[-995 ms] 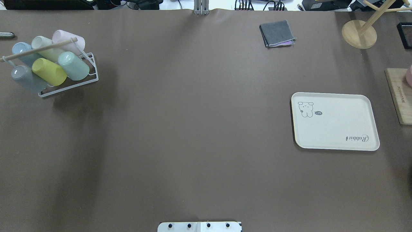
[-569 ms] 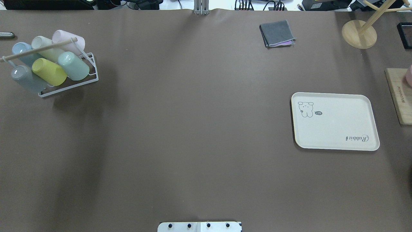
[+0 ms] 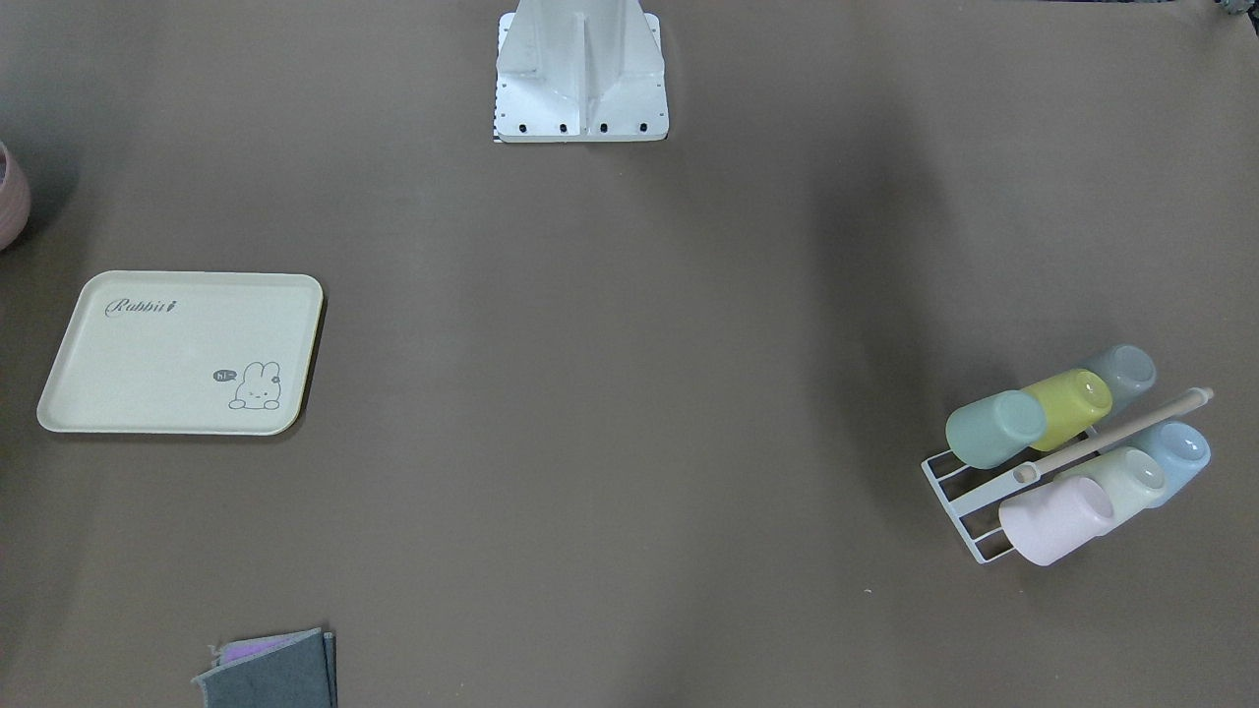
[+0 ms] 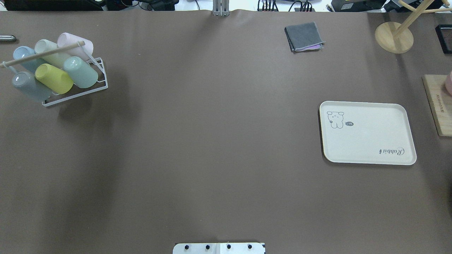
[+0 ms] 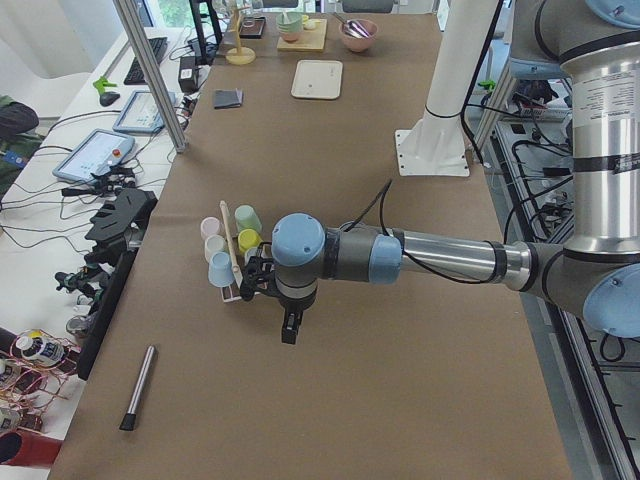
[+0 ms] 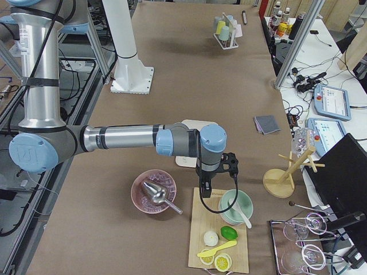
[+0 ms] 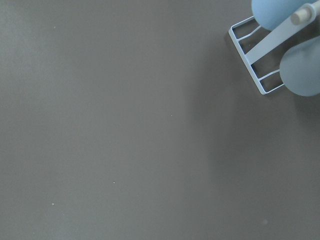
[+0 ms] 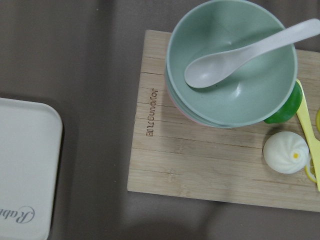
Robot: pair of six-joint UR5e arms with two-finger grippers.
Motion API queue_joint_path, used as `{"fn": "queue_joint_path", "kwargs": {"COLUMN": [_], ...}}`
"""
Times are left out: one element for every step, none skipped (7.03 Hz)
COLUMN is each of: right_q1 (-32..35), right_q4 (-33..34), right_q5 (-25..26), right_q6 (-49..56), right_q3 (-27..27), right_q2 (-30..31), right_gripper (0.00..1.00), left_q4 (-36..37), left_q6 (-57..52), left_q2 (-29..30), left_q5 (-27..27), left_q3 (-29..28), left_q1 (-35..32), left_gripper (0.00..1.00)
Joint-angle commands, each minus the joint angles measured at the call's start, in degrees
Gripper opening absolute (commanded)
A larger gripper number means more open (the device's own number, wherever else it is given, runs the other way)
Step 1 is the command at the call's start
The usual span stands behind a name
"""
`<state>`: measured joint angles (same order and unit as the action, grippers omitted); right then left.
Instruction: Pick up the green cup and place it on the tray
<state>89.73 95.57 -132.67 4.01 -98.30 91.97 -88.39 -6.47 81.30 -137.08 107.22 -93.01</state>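
Note:
The green cup [image 4: 81, 72] lies tilted in a white wire rack [image 4: 100, 84] at the table's far left, next to a yellow-green cup [image 4: 53, 78]. It also shows in the front view [image 3: 993, 430]. The cream tray [image 4: 370, 141] lies flat on the right, with nothing on it; a corner shows in the right wrist view [image 8: 25, 165]. My left gripper [image 5: 289, 335] hangs just beside the rack. My right gripper [image 6: 202, 189] hangs over a wooden board beyond the tray. I cannot tell whether either is open or shut.
The rack holds several other pastel cups under a wooden rod [image 4: 42, 53]. A folded grey cloth [image 4: 303, 36] and a wooden stand [image 4: 393, 37] are at the back right. A wooden board [image 8: 200, 150] bears a green bowl [image 8: 232, 65] with spoon.

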Motion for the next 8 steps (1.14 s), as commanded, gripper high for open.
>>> {"fn": "queue_joint_path", "kwargs": {"right_q1": [-3.5,-7.3,-10.8,-14.6,-17.6,-20.0,-23.1,-25.7], "right_q4": [0.0,-1.8,-4.8,-9.7,-15.6,-23.8,-29.4,-31.2], "right_q5": [-1.4,-1.1,-0.7,0.5,1.5,1.5,2.3,4.8], "right_q6": [-9.7,-13.7,-19.2,-24.7,-30.7,-35.3,-40.0,-44.2], "right_q3": [-3.3,-3.9,-3.1,-2.1,0.6,5.4,8.7,8.9], "right_q2": [0.0,-0.2,-0.1,0.0,0.0,0.0,-0.2,-0.4], "right_gripper": [1.0,1.0,1.0,1.0,1.0,1.0,1.0,1.0], "left_q4": [-7.4,-14.8,-19.9,-21.5,-23.0,-22.8,-22.7,-22.7], "left_q6": [-0.4,-0.3,-0.4,-0.2,0.2,0.2,0.1,0.1], "left_q2": [-0.3,-1.0,-1.5,-0.7,2.0,4.6,6.4,7.9], "left_q5": [0.6,0.6,0.7,0.6,0.5,1.6,6.3,11.4], "left_q3": [0.3,-0.1,-0.3,-1.7,-2.8,-2.5,-1.6,-0.4], "left_q1": [0.4,0.4,0.4,0.4,0.4,0.8,3.8,6.7], "left_gripper": [0.99,0.99,0.99,0.99,0.99,0.99,0.99,0.99]}}
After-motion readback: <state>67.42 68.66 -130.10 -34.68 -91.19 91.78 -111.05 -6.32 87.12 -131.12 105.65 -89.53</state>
